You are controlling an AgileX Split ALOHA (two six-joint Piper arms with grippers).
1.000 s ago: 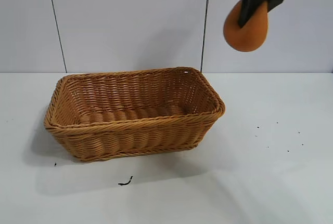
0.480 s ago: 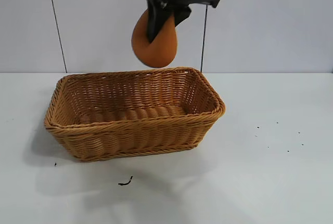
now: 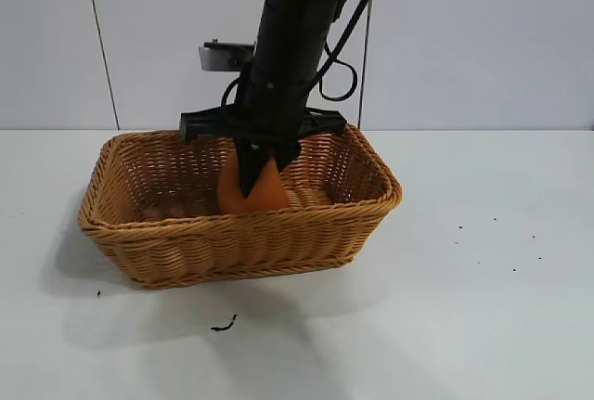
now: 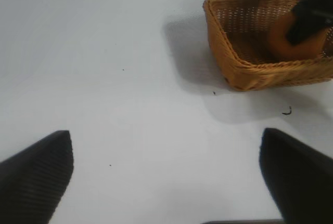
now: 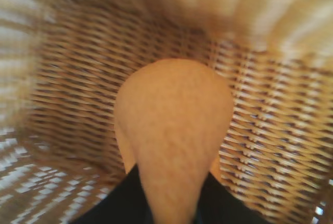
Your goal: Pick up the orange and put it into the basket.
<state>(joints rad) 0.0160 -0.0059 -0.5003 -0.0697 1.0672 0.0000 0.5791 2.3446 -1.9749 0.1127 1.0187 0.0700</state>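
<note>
The right gripper (image 3: 257,170) reaches steeply down into the basket (image 3: 139,233), which sits on the white surface (image 3: 483,307) toward its far edge, left of centre. The orange (image 3: 252,192) is inside the basket, low between the wicker walls and toward the basket's right half — whether it rests on the woven floor cannot be told. In the right wrist view the orange (image 5: 174,130) fills the middle, its narrow end running back between the dark fingers (image 5: 117,203), with the basket (image 5: 270,146) weave all around it; the jaws lie against the fruit, though whether they clamp it or have loosened cannot be told. The left gripper (image 4: 166,174) hangs over bare surface well apart from the basket, its jaws spread wide. A small dark scrap (image 3: 224,325) lies on the surface in front of the basket.
</note>
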